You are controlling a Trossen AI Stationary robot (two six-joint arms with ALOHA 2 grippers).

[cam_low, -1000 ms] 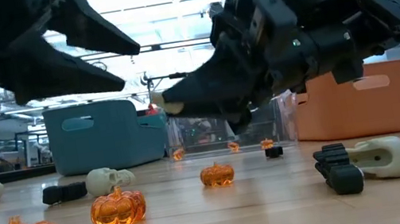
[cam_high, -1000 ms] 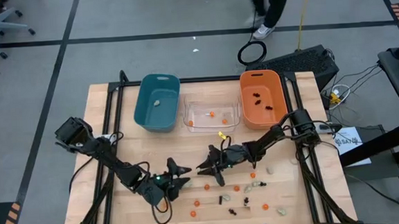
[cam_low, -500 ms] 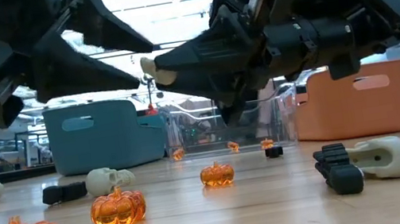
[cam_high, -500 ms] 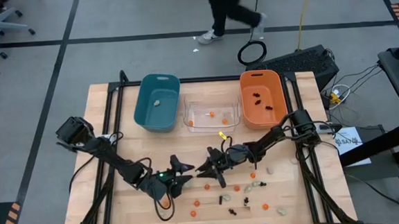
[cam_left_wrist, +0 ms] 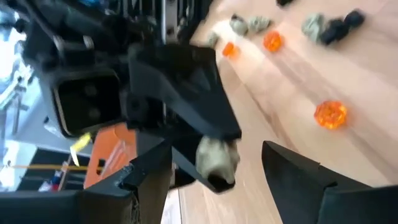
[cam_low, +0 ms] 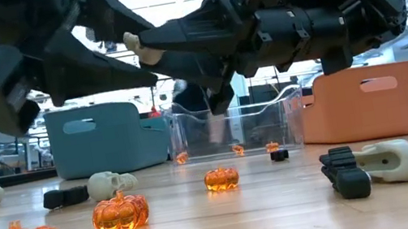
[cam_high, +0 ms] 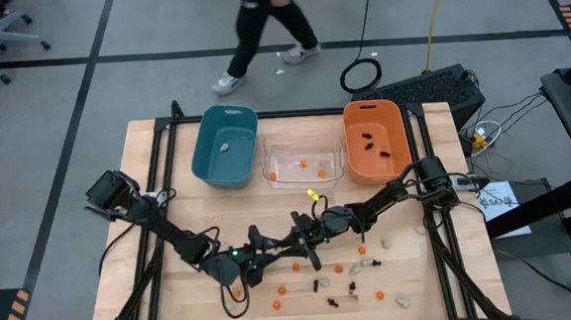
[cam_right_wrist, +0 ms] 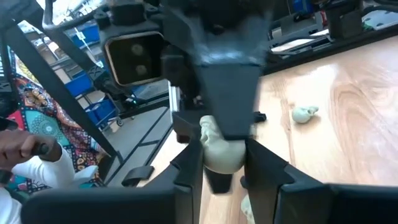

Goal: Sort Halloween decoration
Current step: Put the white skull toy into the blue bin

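My right gripper (cam_high: pixel 289 243) is shut on a pale beige-white lump (cam_low: pixel 143 48), held well above the table's middle. My left gripper (cam_high: pixel 269 248) is open and faces it; its two fingers (cam_left_wrist: pixel 149 177) stand on either side of the lump (cam_left_wrist: pixel 217 157), apart from it. Loose trinkets lie on the wood to the near right: orange pumpkins (cam_high: pixel 338 269), black spidery ones (cam_high: pixel 332 301) and pale lumps (cam_high: pixel 386 241). More of them show close up in the low view, such as a pumpkin (cam_low: pixel 120 212). My right gripper pinches the pale lump (cam_right_wrist: pixel 217 155) between its two fingers, at their free ends. The fingers lie about level and point toward the table's left. The lump is lifted clear of the table.
Three bins stand along the far edge: a teal one (cam_high: pixel 210 155) with a pale lump inside, a clear one (cam_high: pixel 305 183) with orange trinkets, an orange one (cam_high: pixel 357 161) with black ones. A person (cam_high: pixel 258 28) walks on the floor beyond the table.
My right gripper has risen and tipped up to about level with the pale lump. My left gripper has gone toward the table's right, up to the right gripper, so that its open fingers now stand around the lump.
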